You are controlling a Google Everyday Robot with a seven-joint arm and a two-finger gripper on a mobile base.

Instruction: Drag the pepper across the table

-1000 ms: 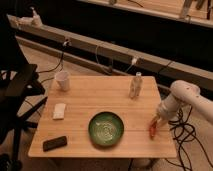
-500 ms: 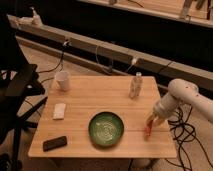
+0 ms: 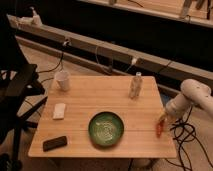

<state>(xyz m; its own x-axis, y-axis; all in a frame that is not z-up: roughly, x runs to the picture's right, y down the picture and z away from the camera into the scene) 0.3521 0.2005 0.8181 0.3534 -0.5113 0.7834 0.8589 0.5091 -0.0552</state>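
Seemingly touching, pepper [image 3: 159, 129] just below pincer [image 3: 162, 120], table [image 3: 80, 107] right edge

One pepper [image 3: 159, 129], one bowl [image 3: 106, 128], one gripper [image 3: 162, 120]

high oblique view, table [image 3: 80, 117], hand [image 3: 161, 121] right

small orange-red pepper [image 3: 159, 128], hanging at right edge of light wooden table [image 3: 80, 132], claw [image 3: 162, 120] holding it
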